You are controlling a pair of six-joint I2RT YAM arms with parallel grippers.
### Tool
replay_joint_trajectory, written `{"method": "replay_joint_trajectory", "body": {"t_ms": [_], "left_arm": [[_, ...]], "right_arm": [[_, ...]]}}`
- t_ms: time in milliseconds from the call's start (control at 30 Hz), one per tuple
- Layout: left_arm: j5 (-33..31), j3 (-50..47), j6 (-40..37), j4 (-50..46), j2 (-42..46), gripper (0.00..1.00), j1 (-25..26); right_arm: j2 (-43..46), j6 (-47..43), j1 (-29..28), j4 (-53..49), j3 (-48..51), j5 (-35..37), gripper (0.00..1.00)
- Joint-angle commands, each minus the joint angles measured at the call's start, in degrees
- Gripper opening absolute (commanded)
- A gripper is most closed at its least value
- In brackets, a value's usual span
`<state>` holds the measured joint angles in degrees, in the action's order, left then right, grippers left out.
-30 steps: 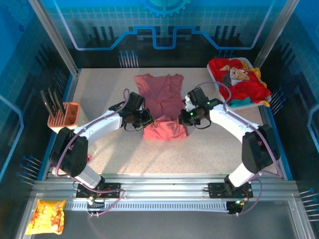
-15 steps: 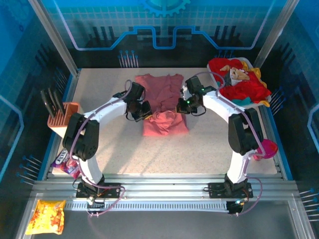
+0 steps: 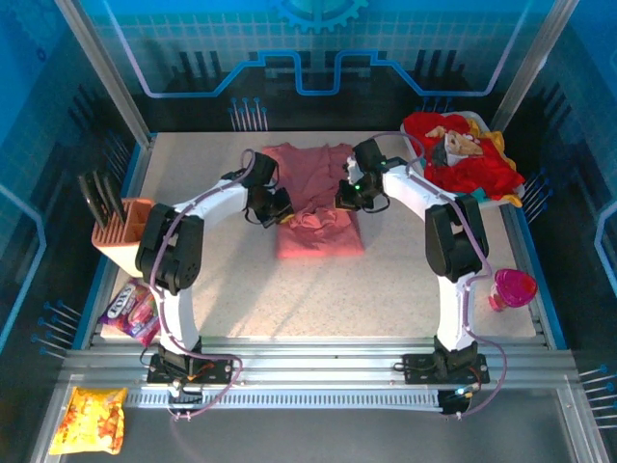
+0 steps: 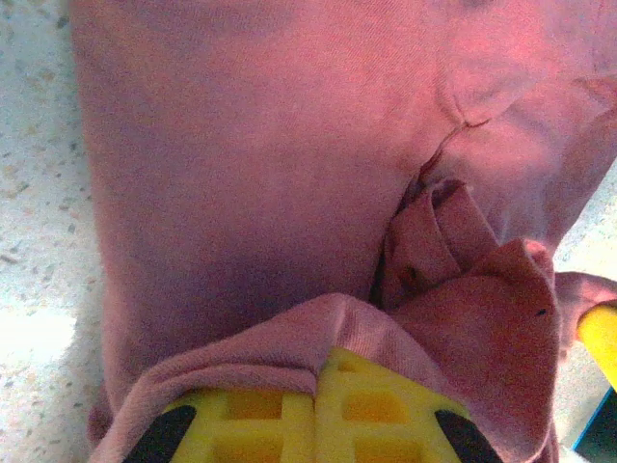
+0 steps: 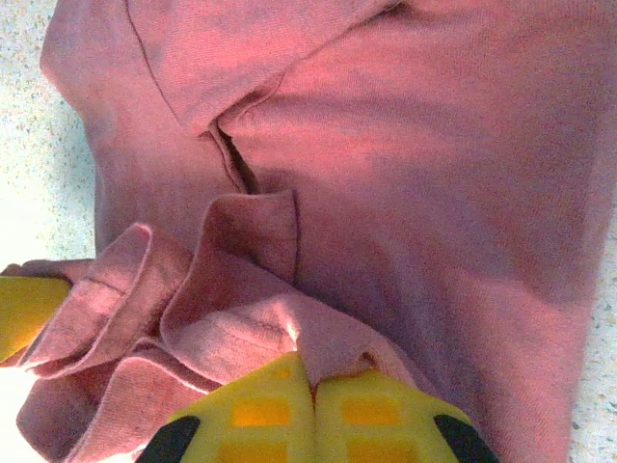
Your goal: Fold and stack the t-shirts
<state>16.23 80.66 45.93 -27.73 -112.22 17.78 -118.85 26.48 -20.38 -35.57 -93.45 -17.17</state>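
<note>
Both tools (image 4: 315,386) (image 5: 313,384) pinch the pink t-shirt (image 4: 241,193); overhead adds heaped red t-shirts (image 3: 477,174).

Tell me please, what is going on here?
Two robot arms are folding a pink t-shirt. The left gripper and the right gripper are each shut on a bunch of its cloth, doubled over the shirt's middle. The fold is not yet laid flat. A heap of red, yellow and teal clothes lies at the far right.
</note>
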Motion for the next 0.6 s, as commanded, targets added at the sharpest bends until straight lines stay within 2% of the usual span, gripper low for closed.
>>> {"method": "replay_joint_trajectory", "body": {"t_ms": [0,267,367,400,467,567], "left_arm": [[1.6,2.6,-1.5,0.1,-1.5,0.00,-0.7],[2.2,4.5,-2.1,-0.5,-3.6,0.00,-2.2],[2.3,5.5,-2.2,-0.9,-4.6,0.09,-2.8],[2.2,5.8,-2.2,-1.0,-4.9,0.10,-3.0],[2.6,6.2,-2.3,-0.7,-5.7,0.13,-3.3],[3.0,7.1,-2.5,-0.3,-6.9,0.28,-3.5]], "right_arm": [[-0.3,0.3,1.4,-1.1,-1.6,-0.2,0.00],[-1.8,2.5,2.9,1.0,-1.6,-0.8,0.00],[-3.7,2.7,3.0,0.7,-3.5,-1.3,0.01],[-4.6,2.5,3.0,0.4,-4.6,-2.0,0.05],[-6.6,1.5,2.8,-0.7,-6.8,-2.7,0.06],[-7.9,1.5,2.8,-0.4,-7.9,-2.4,0.09]]}}
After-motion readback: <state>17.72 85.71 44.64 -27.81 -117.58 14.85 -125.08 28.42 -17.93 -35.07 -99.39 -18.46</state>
